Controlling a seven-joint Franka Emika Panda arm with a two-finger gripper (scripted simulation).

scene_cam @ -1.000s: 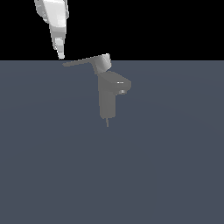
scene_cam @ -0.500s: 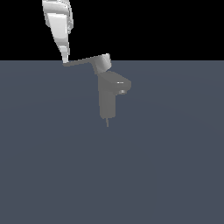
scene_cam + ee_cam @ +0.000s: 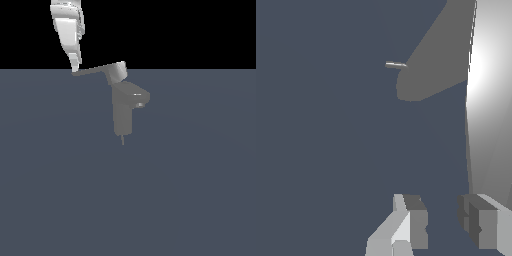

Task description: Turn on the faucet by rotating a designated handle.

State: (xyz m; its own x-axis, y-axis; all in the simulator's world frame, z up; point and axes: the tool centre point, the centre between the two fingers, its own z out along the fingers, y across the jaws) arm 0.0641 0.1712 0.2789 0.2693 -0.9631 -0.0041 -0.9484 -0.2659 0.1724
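Exterior view shows the white pincer coming down from the top edge on the exterior view's left, its tip at the free end of the handle, touching it or just beside it; contact cannot be confirmed from this angle. The wrist view shows the two fingers parted with a gap between them, holding nothing, and the handle running as a long bright strip just beside one finger rather than between the two. The handle reaches from its cylindrical cap toward the exterior view's left, tilted slightly downward at the far end. Below the cap stands the faucet, upright on the dark grey counter, its stubby spout pointing to the exterior view's right. No containers are visible. Compared with half a second ago, the pincer has shifted a little toward the exterior view's right and lower, closing on the lever's end; the faucet and handle look unchanged.
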